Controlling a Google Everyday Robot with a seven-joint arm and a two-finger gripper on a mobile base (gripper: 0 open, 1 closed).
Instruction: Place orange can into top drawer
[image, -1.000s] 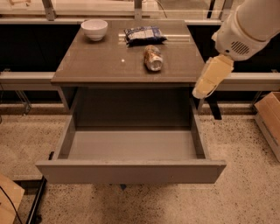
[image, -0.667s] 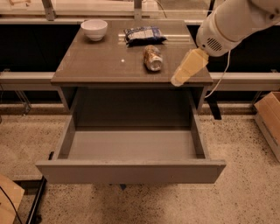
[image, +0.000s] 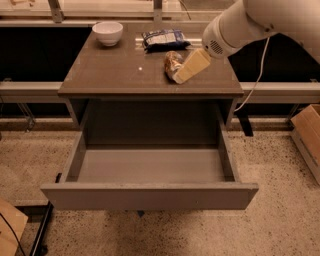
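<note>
My gripper (image: 184, 74), open or closed I cannot tell, is just right of the orange can (image: 171, 61) lying near-to-far on the table a little right of centre, behind the open top drawer (image: 150, 195).

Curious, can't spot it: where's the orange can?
In the camera view, the orange can lies on the tabletop, right of centre, in front of the snack bag; the gripper is beside it.

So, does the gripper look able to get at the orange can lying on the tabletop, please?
Probably yes. The gripper is right beside the orange can, with nothing between them. The snack bag lies behind the can and the bowl is well off to one side, so neither is in the way.
</note>
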